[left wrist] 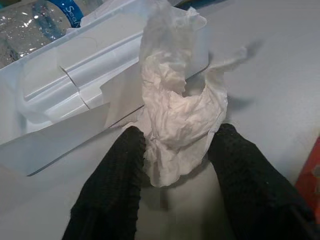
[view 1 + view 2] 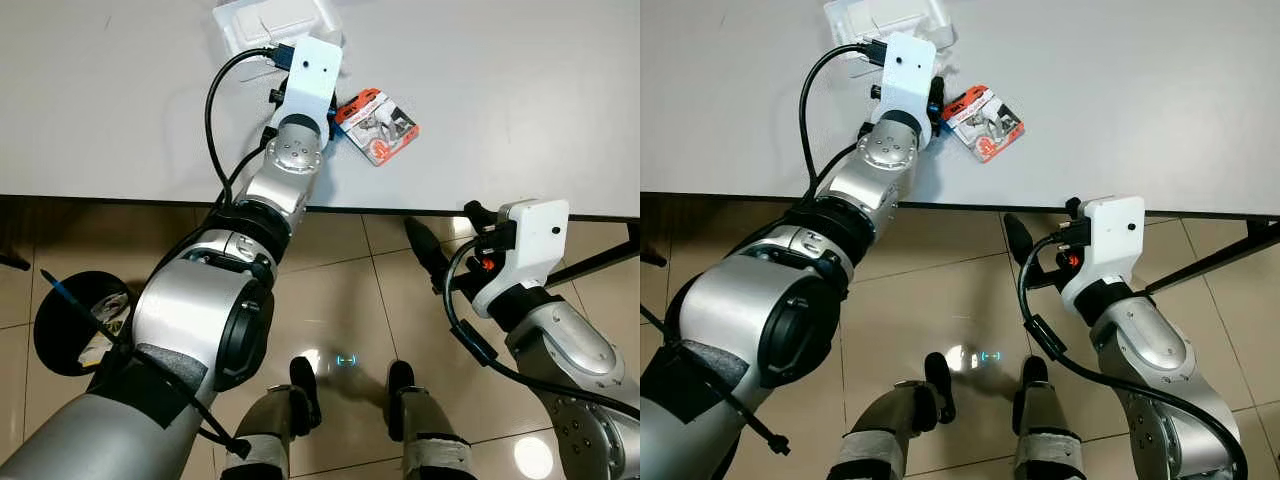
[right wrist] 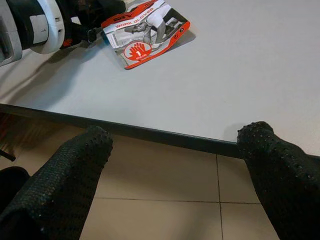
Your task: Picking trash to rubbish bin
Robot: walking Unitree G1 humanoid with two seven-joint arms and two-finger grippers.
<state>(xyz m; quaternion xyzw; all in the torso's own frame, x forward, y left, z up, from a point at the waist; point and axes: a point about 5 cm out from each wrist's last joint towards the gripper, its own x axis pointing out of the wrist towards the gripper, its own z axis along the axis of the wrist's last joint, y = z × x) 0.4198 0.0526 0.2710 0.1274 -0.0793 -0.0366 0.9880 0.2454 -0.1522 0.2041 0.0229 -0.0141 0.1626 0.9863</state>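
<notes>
Your left gripper [image 1: 175, 165] has its fingers spread w/ the crumpled tissue [image 1: 175, 110] between them, not pinched yet — it's feather-light, soft, squashy, so pinch its bunched lower end; beyond the tissue sits the white tray [image 1: 65, 100], all on a smooth grey table [image 2: 520, 90], tiled floor below.

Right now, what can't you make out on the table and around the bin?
- Crumpled tissue: in the eye views the left gripper and its wrist hide it.
- Plastic bottle: cut off by the left wrist view's edge.
- White foam tray: far side cut off by the eye view's top edge.
- Black rubbish bin: partly behind the left arm; contents too small to identify.
</notes>
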